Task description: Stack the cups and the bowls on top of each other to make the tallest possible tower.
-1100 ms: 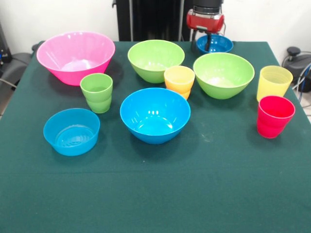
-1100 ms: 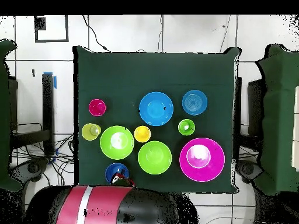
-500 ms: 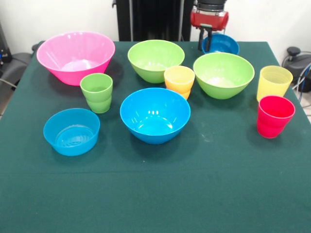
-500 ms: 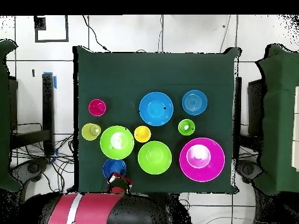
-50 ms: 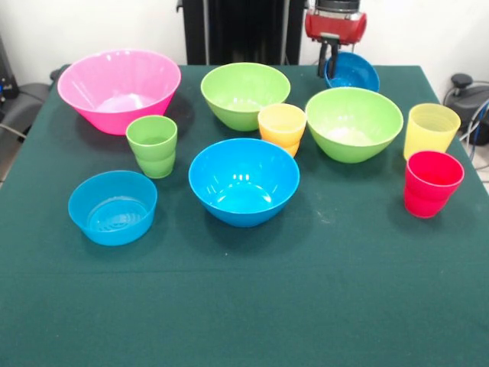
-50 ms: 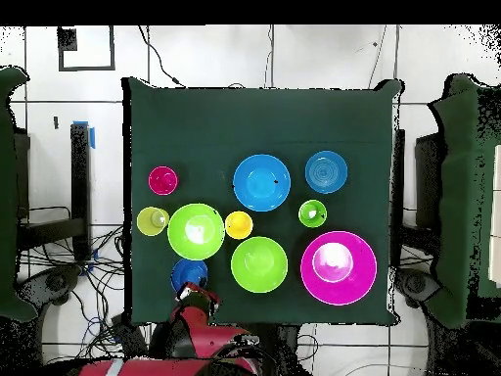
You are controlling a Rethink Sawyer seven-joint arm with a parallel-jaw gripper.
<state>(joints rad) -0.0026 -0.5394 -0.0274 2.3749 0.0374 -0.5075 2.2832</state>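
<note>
Dark blue bowl (image 5: 353,72) in pincer (image 5: 330,61)

The gripper (image 5: 328,63) has risen, carrying the small dark blue bowl (image 5: 353,72) up, tilted, and rightward. The right lime green bowl (image 5: 354,122) shifted slightly.

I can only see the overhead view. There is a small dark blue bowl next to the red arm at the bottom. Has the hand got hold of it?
Observer: It looks so. From the front, the hand is closed on the rim of the small dark blue bowl.
Operator: Is it sitting flat on the table?
Observer: No, it is tilted, with its opening turned towards the front camera.
Operator: Are the cups smooth-sided?
Observer: No. The green cup has stepped sides, which only the front view shows.
</note>
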